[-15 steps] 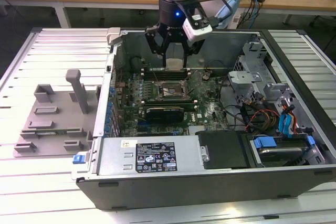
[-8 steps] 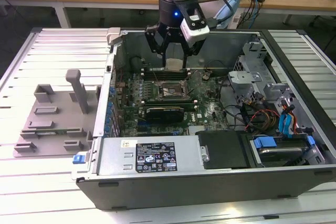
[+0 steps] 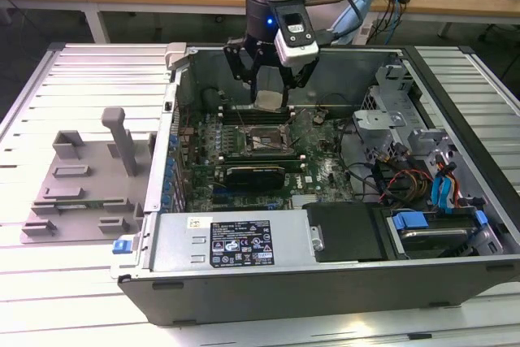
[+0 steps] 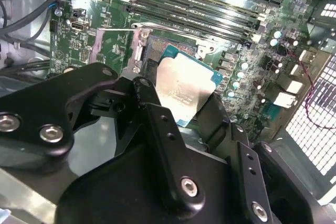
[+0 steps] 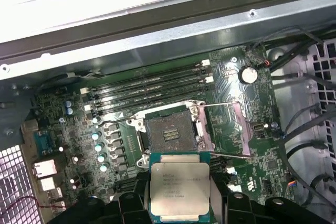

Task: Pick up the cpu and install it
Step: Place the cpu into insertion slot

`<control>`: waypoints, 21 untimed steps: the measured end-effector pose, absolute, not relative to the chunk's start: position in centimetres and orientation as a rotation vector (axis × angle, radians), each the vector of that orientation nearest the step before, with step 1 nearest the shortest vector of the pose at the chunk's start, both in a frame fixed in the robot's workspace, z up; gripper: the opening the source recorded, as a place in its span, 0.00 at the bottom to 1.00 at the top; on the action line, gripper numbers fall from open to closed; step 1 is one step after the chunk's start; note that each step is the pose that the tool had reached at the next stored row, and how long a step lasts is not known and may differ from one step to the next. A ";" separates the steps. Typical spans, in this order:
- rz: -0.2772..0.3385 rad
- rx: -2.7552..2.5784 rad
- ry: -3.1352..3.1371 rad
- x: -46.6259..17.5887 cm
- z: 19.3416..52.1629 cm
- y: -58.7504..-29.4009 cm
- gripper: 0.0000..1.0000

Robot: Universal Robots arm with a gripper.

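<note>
So the pick-up part looks done. The fingers [image 4: 152,111] are clamped on the cpu [image 5: 179,190], one on each of two opposite edges, silver lid facing up toward both wrist cameras. The chip is off everything and hanging in the air inside the open computer case [image 3: 341,282], not touching the motherboard [image 5: 252,108].

The CPU socket [image 5: 170,132] sits below the fingers and a little ahead of them, between them and the RAM slots [image 5: 152,85]. It looks uncovered: the metal load frame [image 5: 234,121] is flipped open to one side, the thin lever wire is swung out, and the contact field is bare. In the first wrist view the chip's edges run roughly parallel to the socket's, so rotation looks about right to me, though I can't make out any corner marker.

My read is that this is the carry-over-and-line-up stage of the install, maybe halfway through. Seating it calls for the chip to be centred over that opening and kept flat, with no sliding across the contacts, since those bend easily.

The grey fixture tray [image 3: 81,193] is out on the tabletop [image 3: 49,282], well away from the fingers.
</note>
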State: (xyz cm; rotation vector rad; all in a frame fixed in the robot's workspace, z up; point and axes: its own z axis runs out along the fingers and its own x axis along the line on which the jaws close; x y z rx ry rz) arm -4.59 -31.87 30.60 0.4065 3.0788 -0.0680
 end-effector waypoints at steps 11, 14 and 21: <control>-0.074 0.761 3.016 -4.6 30.6 -31.9 0.55; -0.076 0.885 2.984 -4.6 30.6 -31.9 0.55; -0.079 1.110 2.912 -4.6 30.6 -31.9 0.55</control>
